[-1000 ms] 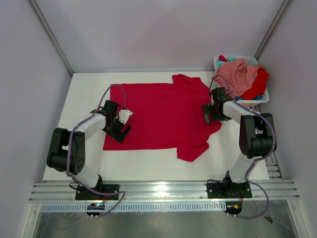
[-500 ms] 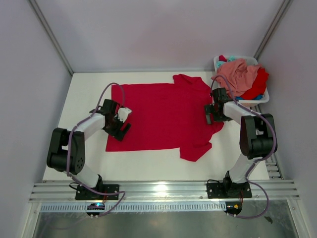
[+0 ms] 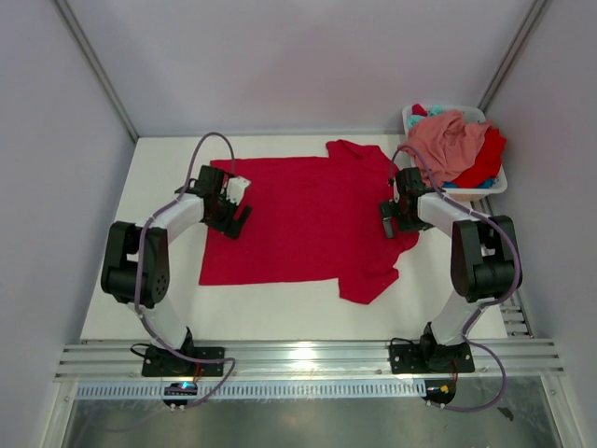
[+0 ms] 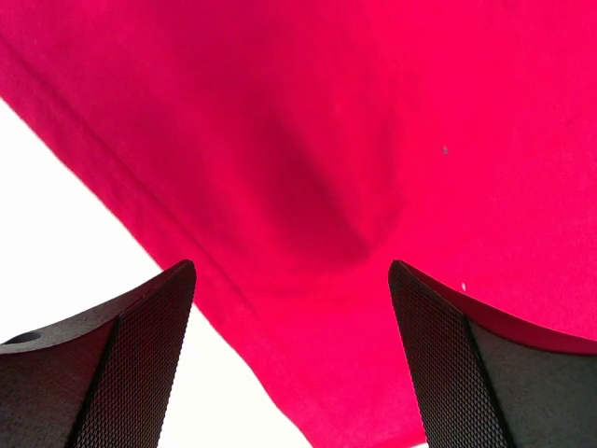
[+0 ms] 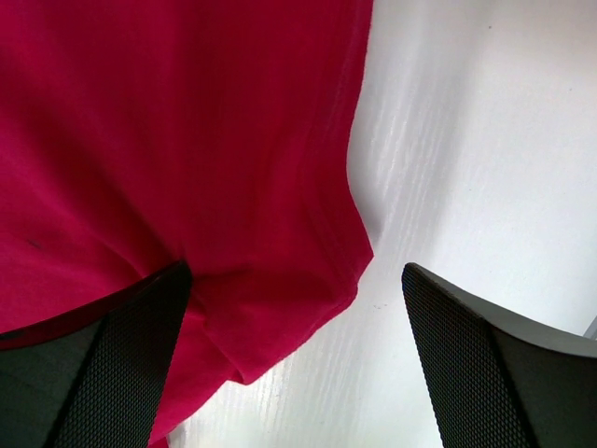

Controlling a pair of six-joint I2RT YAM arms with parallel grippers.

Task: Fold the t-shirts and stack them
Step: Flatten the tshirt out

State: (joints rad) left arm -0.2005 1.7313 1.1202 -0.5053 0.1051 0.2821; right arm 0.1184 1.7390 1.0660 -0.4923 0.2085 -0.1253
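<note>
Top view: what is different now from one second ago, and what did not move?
The left fingers, open, moved from the near left edge of the red t-shirt toward its far left corner. The shirt slid slightly to the right. Nothing was taken hold of. The right fingers, also open, stayed over the shirt's right end. The basket and the other t-shirts in it did not move.

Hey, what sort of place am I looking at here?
Most likely a robotics lab work cell: a left arm and right arm bolted to a metal rail, plain panel walls boxing in a white table, and a red t-shirt spread out beside a basket of more shirts.
</note>
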